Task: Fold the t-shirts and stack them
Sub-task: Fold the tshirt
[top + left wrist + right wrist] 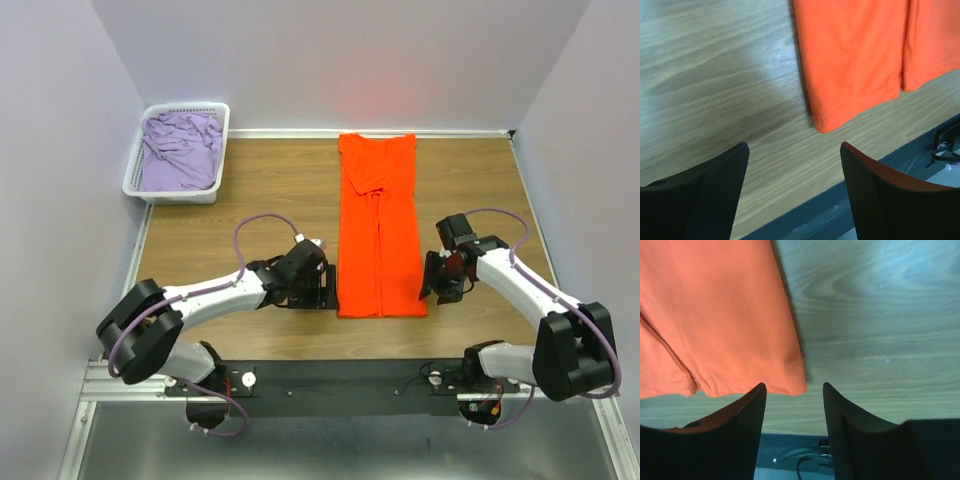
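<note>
The wooden tabletop point(270, 190) carries the whole job. Down its middle lies the orange t-shirt point(378, 230), flat, as a long narrow strip with its neck at the far end and its hem at the near end. Both sides appear folded in to meet along a centre line, so the lengthwise folds look done. The folds across its length, which would bring it down to a compact packet, are not yet made.

At the far left corner stands the white basket point(135, 165), with the lilac t-shirt point(180, 150) crumpled inside it. That one looks untouched, and there is no stack anywhere. I judge the task well under half done.

The left hand point(794, 165) hangs low beside the near left corner of the orange hem, fingers wide apart with nothing between them. The right hand point(794, 405) sits by the near right corner, fingers apart but closer together, also gripping nothing. The cloth corner lies on the wood just beyond its tips.
</note>
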You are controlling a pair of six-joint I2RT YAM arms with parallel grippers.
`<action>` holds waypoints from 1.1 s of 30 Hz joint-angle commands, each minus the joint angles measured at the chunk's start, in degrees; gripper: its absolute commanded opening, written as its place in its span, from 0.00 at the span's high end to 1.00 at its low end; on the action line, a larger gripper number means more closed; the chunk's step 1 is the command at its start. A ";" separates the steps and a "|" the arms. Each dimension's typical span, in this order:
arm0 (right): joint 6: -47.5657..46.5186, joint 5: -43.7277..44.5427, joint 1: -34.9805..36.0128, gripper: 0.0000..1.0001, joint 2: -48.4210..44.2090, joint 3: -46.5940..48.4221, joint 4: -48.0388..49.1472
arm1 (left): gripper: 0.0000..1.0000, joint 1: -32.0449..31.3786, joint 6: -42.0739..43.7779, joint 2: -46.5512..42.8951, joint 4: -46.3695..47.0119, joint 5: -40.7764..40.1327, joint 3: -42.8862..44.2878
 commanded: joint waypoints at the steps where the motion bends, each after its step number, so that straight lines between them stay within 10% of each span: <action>1: 3.17 -4.05 0.53 0.45 -1.65 -1.63 -1.68 | 0.19 -2.51 -2.97 4.44 -1.03 -2.84 2.44; 33: 8.88 -0.80 3.26 0.70 2.75 -7.78 4.91 | 0.29 -4.62 1.16 14.46 -5.33 -5.21 11.58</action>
